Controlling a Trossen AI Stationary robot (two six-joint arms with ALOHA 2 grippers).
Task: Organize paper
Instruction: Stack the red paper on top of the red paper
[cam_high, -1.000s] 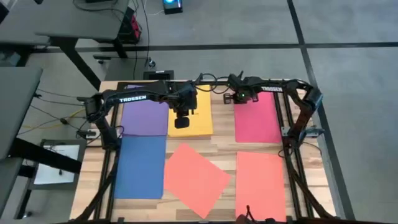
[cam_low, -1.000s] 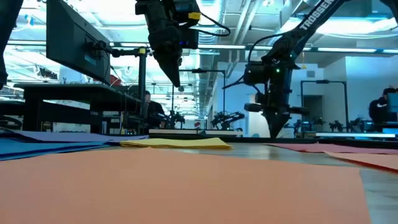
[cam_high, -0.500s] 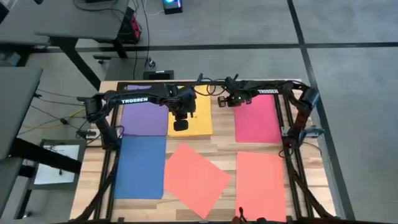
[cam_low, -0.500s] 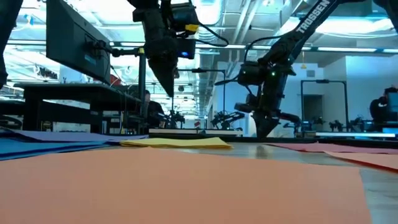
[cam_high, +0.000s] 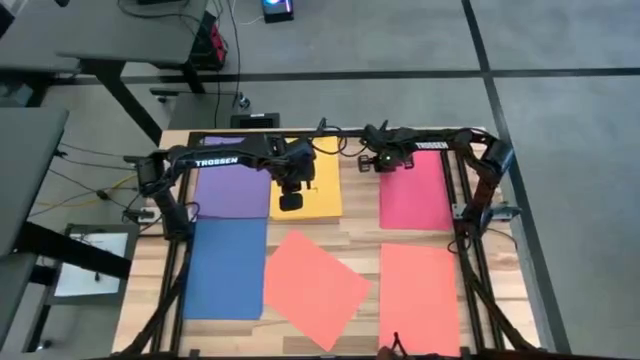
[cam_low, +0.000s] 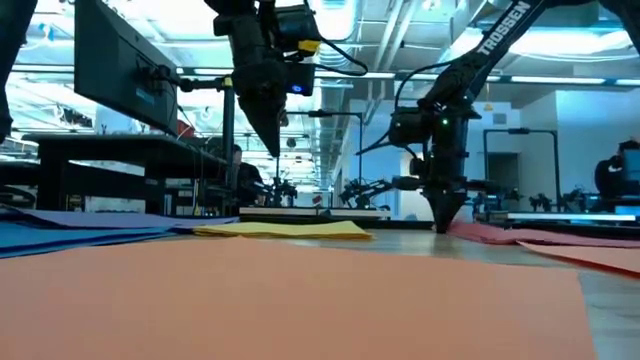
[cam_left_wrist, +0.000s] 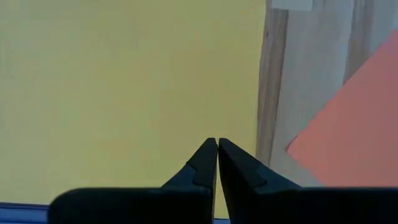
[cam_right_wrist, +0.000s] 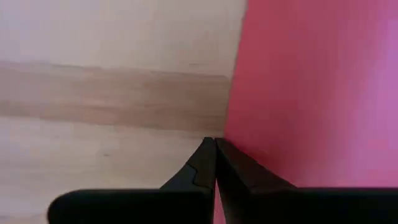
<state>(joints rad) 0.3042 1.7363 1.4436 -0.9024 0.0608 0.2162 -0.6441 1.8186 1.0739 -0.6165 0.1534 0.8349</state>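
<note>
Wooden table (cam_high: 360, 225) under me, six coloured sheets spread flat on it. Biggest showing: blue sheet (cam_high: 226, 268), just beyond my left gripper toward the near edge, on its outer side. Tilted coral sheet (cam_high: 316, 288) lies near-side of my left gripper, its corner showing in the left wrist view (cam_left_wrist: 354, 130). Second coral sheet (cam_high: 419, 297) lies straight, on the near side of my right gripper. Purple sheet (cam_high: 234, 190) sits just beside my left gripper, touching the yellow sheet (cam_high: 316, 200) edge to edge. Yellow sheet is directly beneath my left gripper (cam_high: 290, 201), which hangs above it, off the paper, fingers pressed together, holding nothing (cam_left_wrist: 216, 155). Red-pink sheet (cam_high: 415, 192) lies right by my right gripper (cam_high: 381, 163); that gripper is down at the sheet's inner edge, tips at the paper-wood line (cam_right_wrist: 214, 152), fingers together. Low view shows the right tips reaching the table surface (cam_low: 441, 222) at the pink edge; I can't tell whether paper is pinched between them.
</note>
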